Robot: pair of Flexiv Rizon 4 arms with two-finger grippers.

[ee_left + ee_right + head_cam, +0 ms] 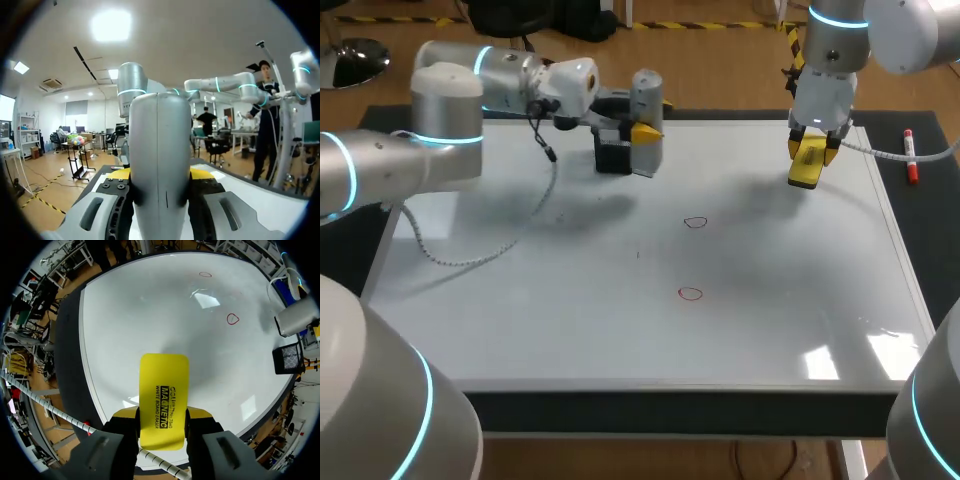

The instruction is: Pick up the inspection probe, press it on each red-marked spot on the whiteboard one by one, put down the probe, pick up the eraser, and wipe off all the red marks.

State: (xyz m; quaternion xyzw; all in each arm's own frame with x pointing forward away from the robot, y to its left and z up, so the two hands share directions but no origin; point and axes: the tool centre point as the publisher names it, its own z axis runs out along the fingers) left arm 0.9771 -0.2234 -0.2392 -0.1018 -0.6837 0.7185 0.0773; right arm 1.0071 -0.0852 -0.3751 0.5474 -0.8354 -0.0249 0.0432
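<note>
Two red marks show on one whiteboard. There is one yellow eraser, one grey probe and one red marker.

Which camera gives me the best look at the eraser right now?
The right wrist view. The eraser sits large in the middle, gripped from both sides by the right gripper above the whiteboard. The head view shows it small, over the whiteboard's far right side. The left wrist view misses it, because the probe fills that view.

Looked like a robotics lab, probably, judging by the left arm and right arm, both cabled, set at a table over a whiteboard.
</note>
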